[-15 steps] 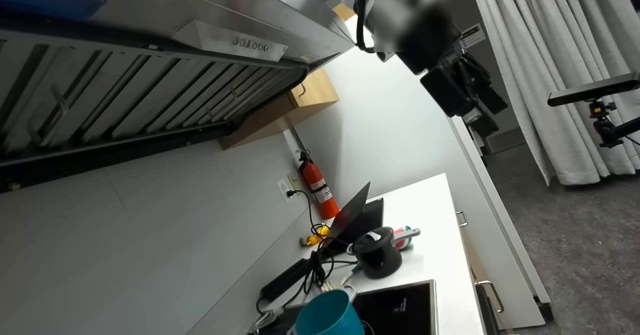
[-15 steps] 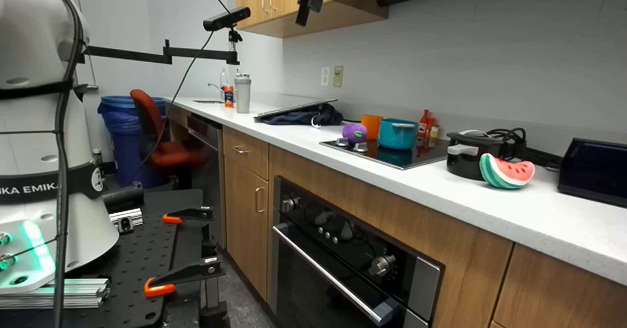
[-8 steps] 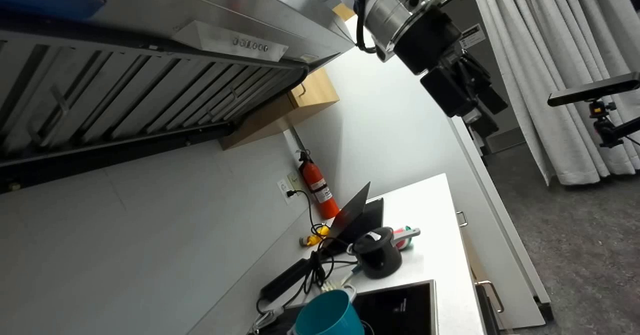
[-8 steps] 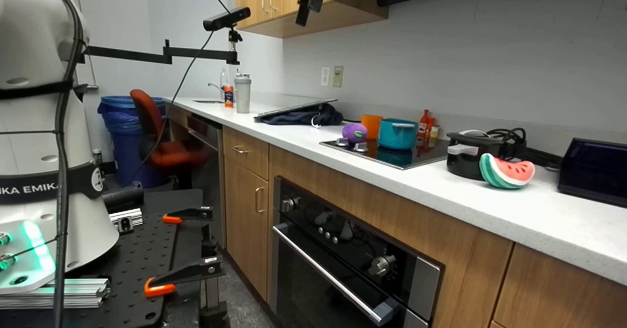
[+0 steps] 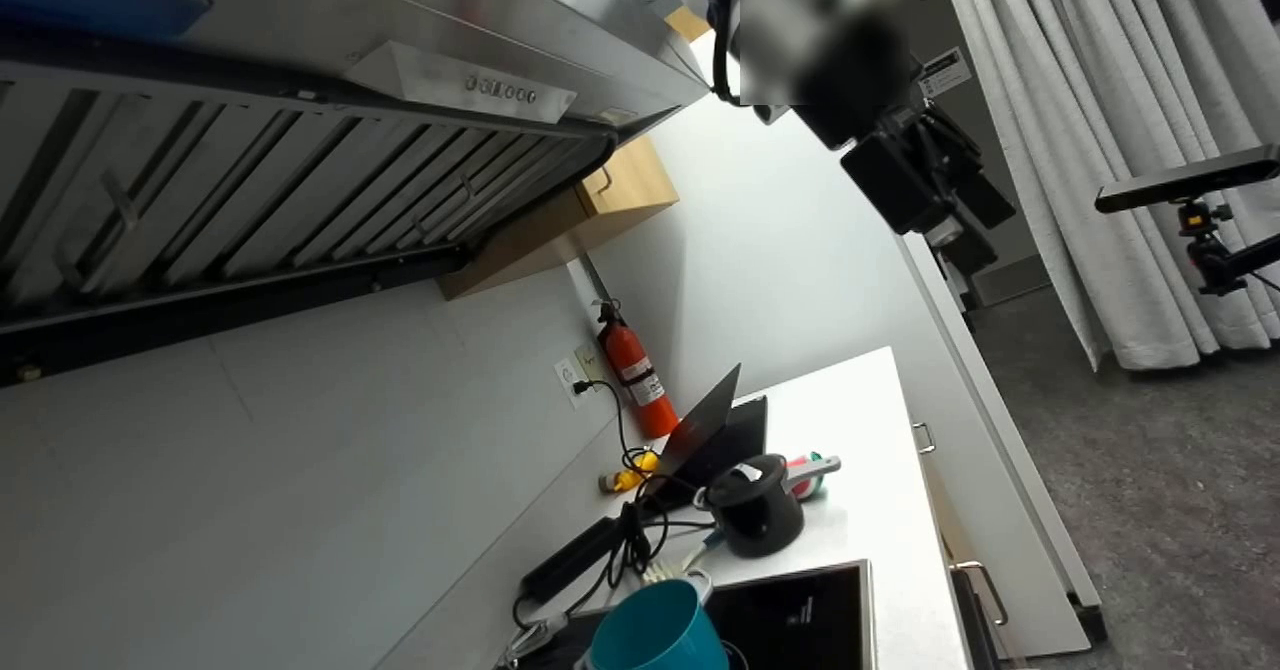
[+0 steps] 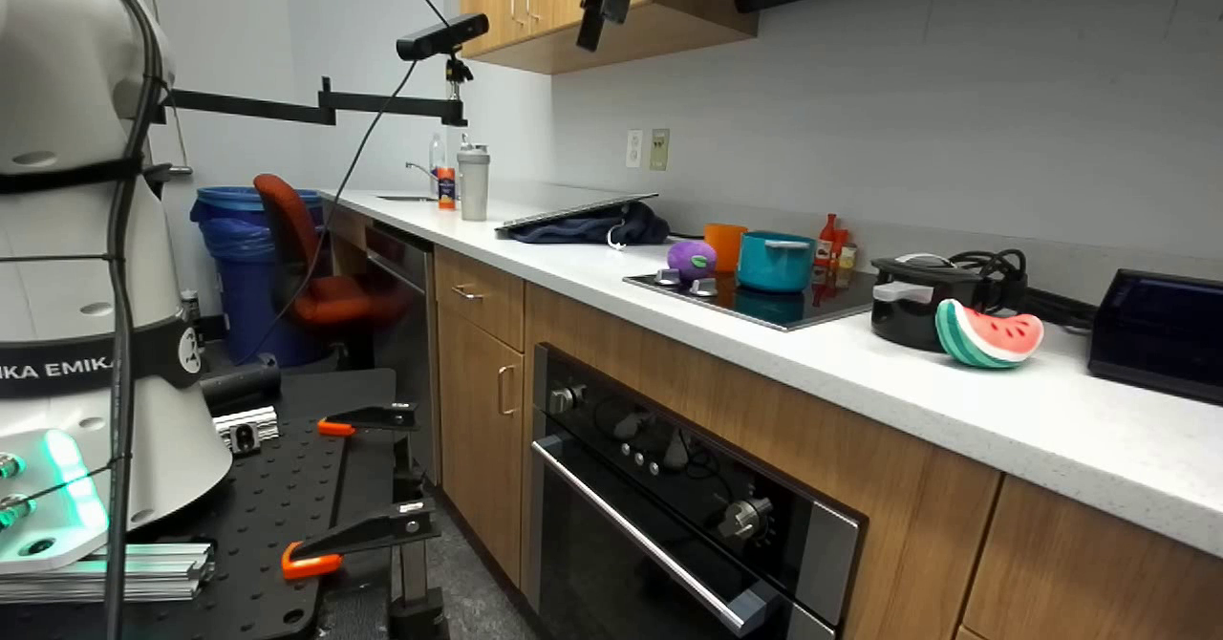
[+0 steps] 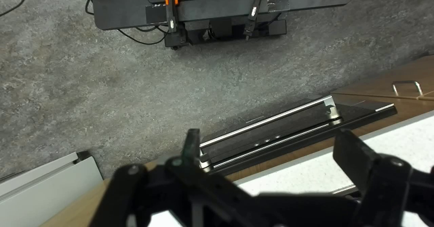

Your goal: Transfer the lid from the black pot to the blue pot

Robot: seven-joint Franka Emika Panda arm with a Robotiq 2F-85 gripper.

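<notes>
The blue pot (image 6: pixel 776 265) stands open on the black cooktop, and also shows in an exterior view (image 5: pixel 660 638), where I look into its open top. The black pot (image 6: pixel 903 323) stands on the white counter beside the cooktop, also in an exterior view (image 5: pixel 762 522). The lid (image 6: pixel 923 261) sits on top of the black pot and also shows in an exterior view (image 5: pixel 742 480). My gripper (image 7: pixel 272 149) is open and empty, fingers wide apart. It is high above the counter's front edge, far from both pots, in both exterior views (image 5: pixel 975 222) (image 6: pixel 609 8).
A watermelon slice toy (image 6: pixel 990 334) lies against the black pot. A purple toy (image 6: pixel 691 260), an orange cup (image 6: pixel 723 245) and red bottles (image 6: pixel 827 241) are around the blue pot. Cables (image 5: pixel 630 545) lie behind the black pot. A range hood (image 5: pixel 300 160) hangs over the cooktop.
</notes>
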